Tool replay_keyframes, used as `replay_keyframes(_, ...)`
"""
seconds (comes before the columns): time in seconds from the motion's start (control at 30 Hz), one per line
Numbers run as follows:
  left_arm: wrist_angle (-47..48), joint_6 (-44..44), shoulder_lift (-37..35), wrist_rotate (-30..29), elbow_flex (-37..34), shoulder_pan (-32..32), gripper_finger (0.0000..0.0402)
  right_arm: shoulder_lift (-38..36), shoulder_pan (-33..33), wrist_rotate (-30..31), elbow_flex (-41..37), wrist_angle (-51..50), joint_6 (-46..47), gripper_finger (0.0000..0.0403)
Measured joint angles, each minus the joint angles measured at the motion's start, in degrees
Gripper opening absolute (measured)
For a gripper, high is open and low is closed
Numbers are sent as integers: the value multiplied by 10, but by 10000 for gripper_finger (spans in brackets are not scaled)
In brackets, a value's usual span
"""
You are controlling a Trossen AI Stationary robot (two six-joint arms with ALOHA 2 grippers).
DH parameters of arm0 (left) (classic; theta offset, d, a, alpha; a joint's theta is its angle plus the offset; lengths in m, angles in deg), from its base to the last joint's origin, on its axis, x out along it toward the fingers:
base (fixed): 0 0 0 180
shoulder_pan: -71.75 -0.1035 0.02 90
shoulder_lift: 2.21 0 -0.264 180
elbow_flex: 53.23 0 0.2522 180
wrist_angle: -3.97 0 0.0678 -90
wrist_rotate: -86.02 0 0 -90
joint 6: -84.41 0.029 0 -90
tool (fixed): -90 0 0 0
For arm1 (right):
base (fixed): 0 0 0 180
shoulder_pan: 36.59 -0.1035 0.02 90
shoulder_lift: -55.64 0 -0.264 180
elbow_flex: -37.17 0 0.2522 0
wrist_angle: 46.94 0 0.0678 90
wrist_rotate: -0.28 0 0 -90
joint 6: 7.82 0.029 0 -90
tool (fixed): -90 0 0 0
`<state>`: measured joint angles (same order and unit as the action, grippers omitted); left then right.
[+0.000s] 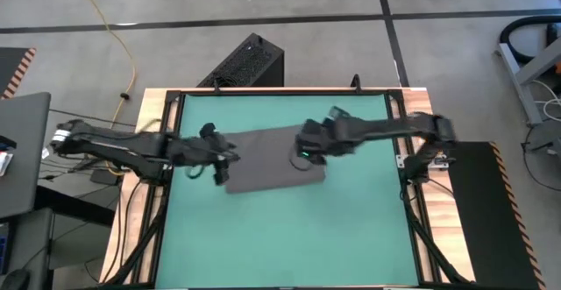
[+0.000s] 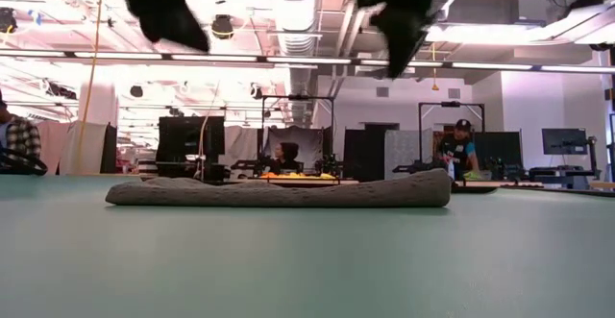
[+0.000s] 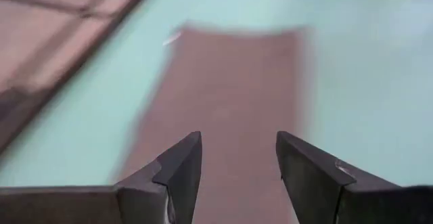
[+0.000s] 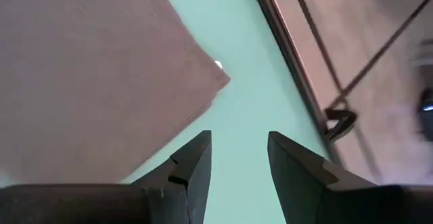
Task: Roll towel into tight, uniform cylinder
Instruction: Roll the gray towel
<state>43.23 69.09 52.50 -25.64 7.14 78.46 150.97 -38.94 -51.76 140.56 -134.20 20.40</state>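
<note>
I see the towel (image 1: 276, 160) lying folded flat on the green mat (image 1: 280, 237), with my left claw (image 1: 221, 163) and right claw (image 1: 304, 154) raised above its two ends, both spread apart and empty.

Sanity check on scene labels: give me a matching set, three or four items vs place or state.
Column 1:
1. towel
2. left hand
3. right hand
4. green mat

Column 2:
A. open, raised over the towel's right part
B. lies folded flat, not yet rolled
C. open, raised at the towel's left end
D. covers the tabletop under the cloth

Pairs: 1-B, 2-C, 3-A, 4-D
</note>
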Motion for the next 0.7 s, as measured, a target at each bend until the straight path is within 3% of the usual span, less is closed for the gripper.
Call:
replay_keyframes(0.1, -23, -34, -46, 49, 1, 12, 181, -64, -21, -50, -76, 84, 46, 168)
replay_keyframes(0.23, 69, -103, -61, -38, 1, 28, 181, -91, -35, -105, -165, 199, 49, 169)
replay_keyframes(0.3, 129, -185, -58, -84, -1, 34, 181, -95, -50, -102, -185, 201, 51, 169)
replay_keyframes(0.4, 107, -282, -69, -100, -28, 46, 181, -98, -72, -83, -201, 178, 71, 169)
replay_keyframes(0.57, 113, -348, -73, -130, -114, 32, 181, -98, -107, -46, -206, 166, 89, 169)
replay_keyframes(0.7, 76, -389, -74, -139, -184, -17, 181, -103, -127, -15, -206, 167, 88, 169)
